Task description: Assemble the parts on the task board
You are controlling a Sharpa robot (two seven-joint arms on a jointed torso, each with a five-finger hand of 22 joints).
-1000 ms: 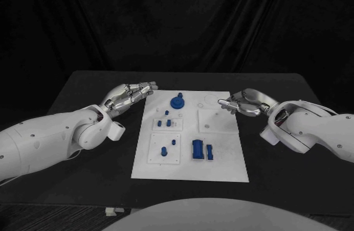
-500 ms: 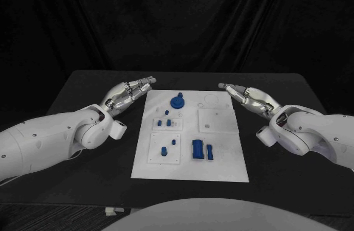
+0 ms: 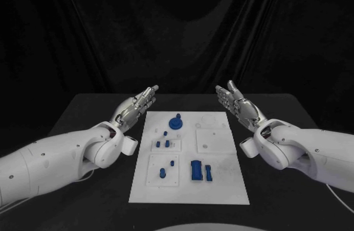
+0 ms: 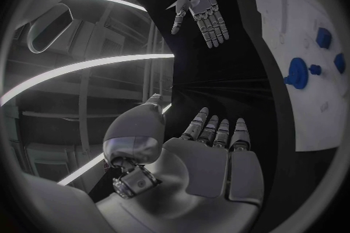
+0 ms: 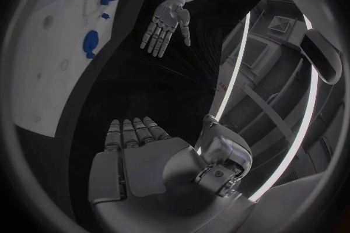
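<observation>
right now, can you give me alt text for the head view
Two white robot arms hold their open silver hands, left hand and right hand, raised at either side of a white task board on a black table. Small blue parts sit on the board.

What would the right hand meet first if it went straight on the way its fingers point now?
Nothing on the table, it seems: the right hand is raised, pointing away toward the dark curtain, beside the white board. Depth is unclear.
</observation>
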